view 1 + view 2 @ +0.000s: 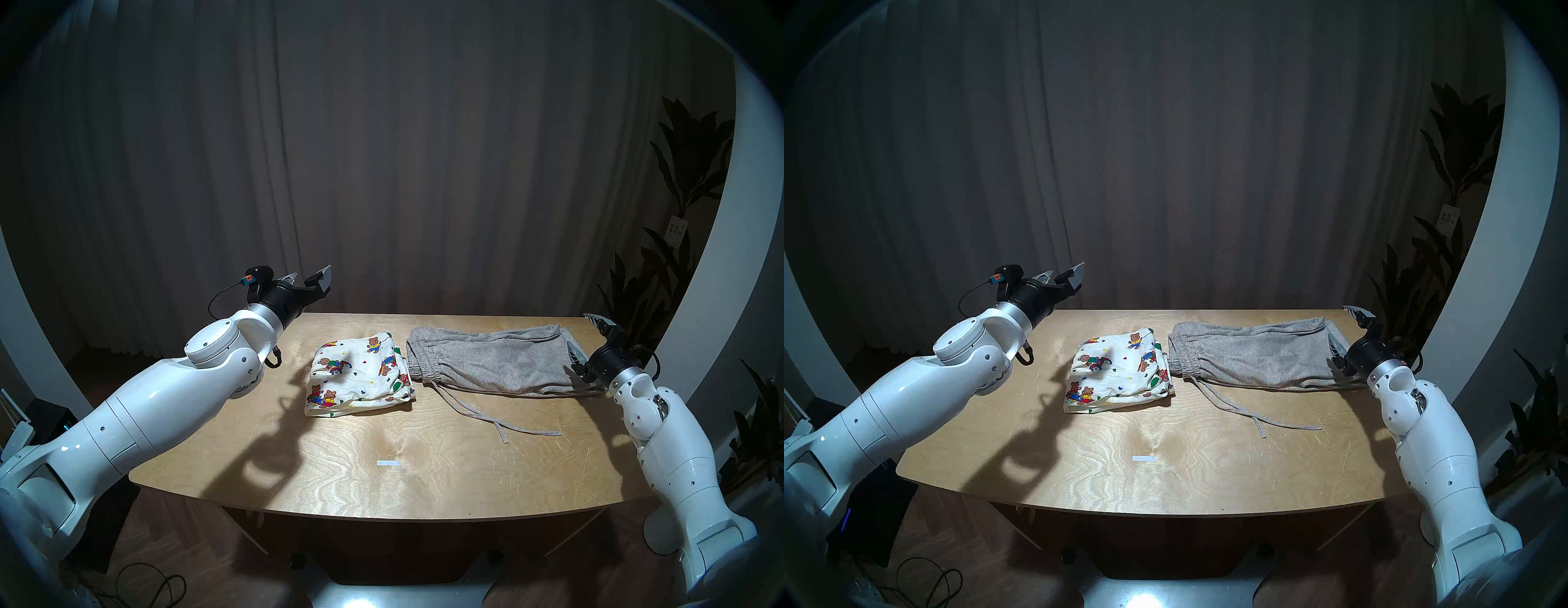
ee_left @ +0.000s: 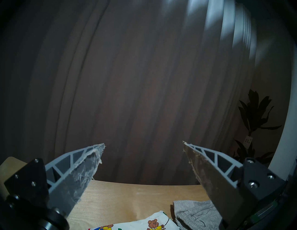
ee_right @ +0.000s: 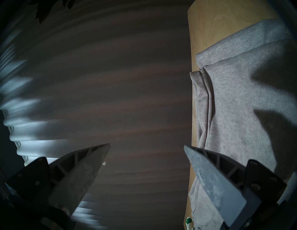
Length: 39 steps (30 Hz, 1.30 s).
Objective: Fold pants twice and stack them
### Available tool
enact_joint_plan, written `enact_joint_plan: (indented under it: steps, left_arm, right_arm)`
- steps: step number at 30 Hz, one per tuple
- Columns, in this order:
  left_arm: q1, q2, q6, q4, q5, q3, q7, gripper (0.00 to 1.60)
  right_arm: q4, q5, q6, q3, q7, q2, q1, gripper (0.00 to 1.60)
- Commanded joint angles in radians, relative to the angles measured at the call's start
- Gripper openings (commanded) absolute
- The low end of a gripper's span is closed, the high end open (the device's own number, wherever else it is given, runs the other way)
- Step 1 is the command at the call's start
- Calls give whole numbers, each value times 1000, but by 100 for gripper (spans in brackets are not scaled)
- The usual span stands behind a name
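- Tabletop (image 1: 424, 475): light plywood; near half bare except a small white strip (image 1: 388, 463) toward the front edge.
- Drawstring (image 1: 479, 414) of the grey shorts trails from the waistband toward the near right, lying loose on the wood.
- Teddy-bear shorts (image 1: 358, 375): cream, printed with bears and hearts, folded into a compact, roughly square bundle left of centre. No marked long axis. Folded edges stack up along its near and right sides.
- Grey shorts (image 1: 496, 361): lying flat just right of the printed bundle, nearly touching it. Long axis runs left to right across the tabletop; gathered elastic waistband points left toward the printed pair, leg hems point right and stop short of the tabletop's right edge.
- Right gripper (image 1: 587, 344): at the right end of the grey shorts, by the hems. Fingers spread wide, nothing between them. In the right wrist view the cloth (image 3: 241, 112) lies beside and beyond one finger (image 3: 213, 179); the other finger sits over dark curtain, off the tabletop. Whether the nearer finger touches the fabric cannot be told.
- Left gripper (image 1: 309, 282): raised above the far left corner of the tabletop, fingers released and wide apart, empty. Both garments lie below and to its right, well apart from the fingertips; the left wrist view catches only their upper edges at the bottom of the frame.
- Behind: dark pleated curtain (image 1: 382, 148); leafy plant (image 1: 679, 212) at far right.
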Motion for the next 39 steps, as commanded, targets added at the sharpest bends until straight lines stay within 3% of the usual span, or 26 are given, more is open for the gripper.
enact_joint_plan:
  steps: [1, 22, 39]
  left_arm:
    - [-31, 10, 8, -29, -18, -32, 4, 160]
    - [5, -29, 25, -41, -216, -64, 7, 160]
    - [70, -69, -10, -45, -411, -97, 32, 160]
  right_arm:
    - [-89, 14, 2, 37, 4, 25, -57, 160]
    - [-286, 57, -6, 129, -11, 31, -248, 160]
    - [-434, 104, -82, 233, -47, 5, -407, 160]
